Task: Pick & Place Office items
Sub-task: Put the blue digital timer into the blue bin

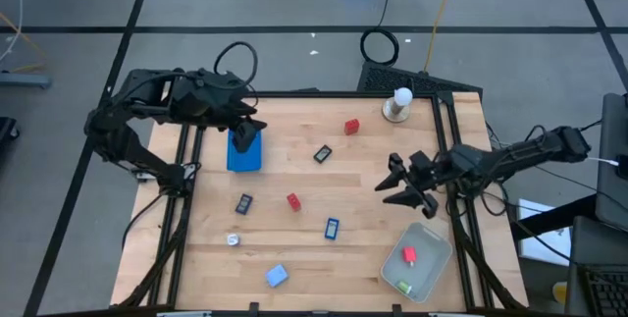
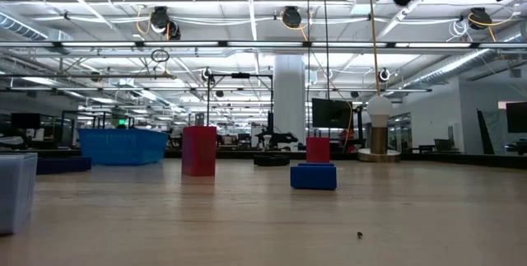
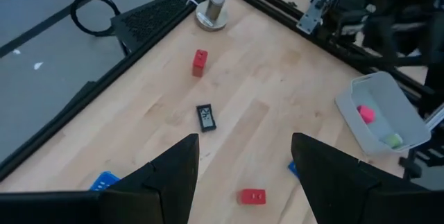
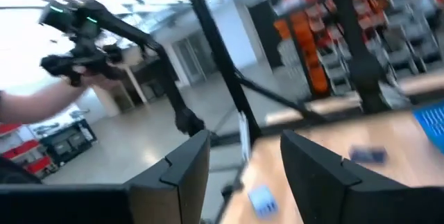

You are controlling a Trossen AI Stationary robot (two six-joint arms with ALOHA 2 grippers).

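Note:
Small office items lie scattered on the wooden table: red blocks (image 1: 351, 127) (image 1: 292, 200), black binder clips (image 1: 322, 154) (image 1: 243, 203), blue bits (image 1: 332, 227) (image 1: 277, 276), a silvery-white piece (image 1: 234, 239) and a larger blue bin (image 1: 241, 156). A red piece (image 1: 408, 254) and a green piece (image 1: 404, 286) lie in the translucent tray (image 1: 438, 248). My left gripper (image 1: 247, 132) is open and empty above the blue bin; its fingers show apart in the left wrist view (image 3: 243, 175). My right gripper (image 1: 394, 184) is open and empty, above the table beside the tray's far end.
A white knob-topped stand (image 1: 397, 104) is at the table's far right. Black rails (image 1: 186, 189) run along the table's left and right sides. A person's arm (image 4: 41, 102) shows in the room beyond the table. Bare wood lies between the items at mid-table.

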